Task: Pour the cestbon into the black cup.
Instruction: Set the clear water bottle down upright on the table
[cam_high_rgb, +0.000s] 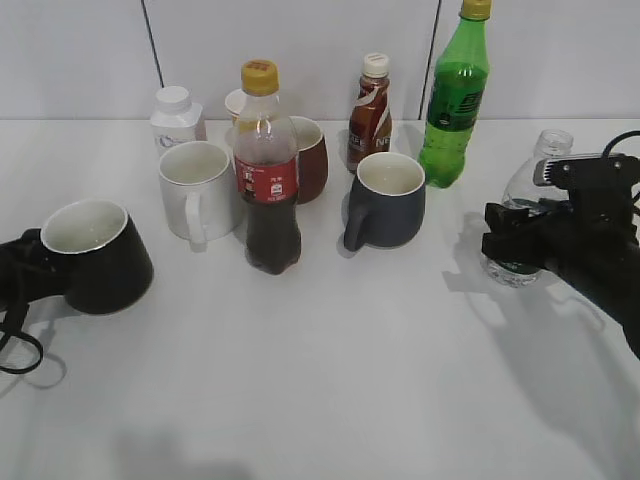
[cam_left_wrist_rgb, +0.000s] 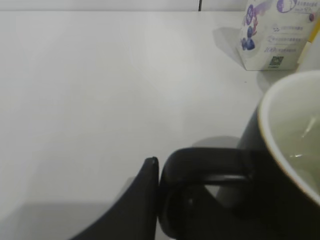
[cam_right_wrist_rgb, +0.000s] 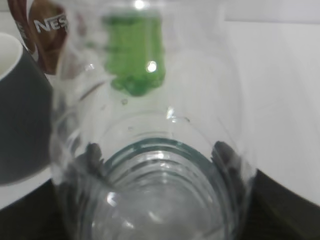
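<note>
Over at three o'clock on the worktop, the right gripper is clamped round the cestbon, fingers pressing both sides of the ribbed body; cap off, upright, set down now that the pour is over. At nine o'clock the left gripper grasps the black cup by its handle, the cup upright on the worktop with its white mouth facing up. The two are well apart.
</note>
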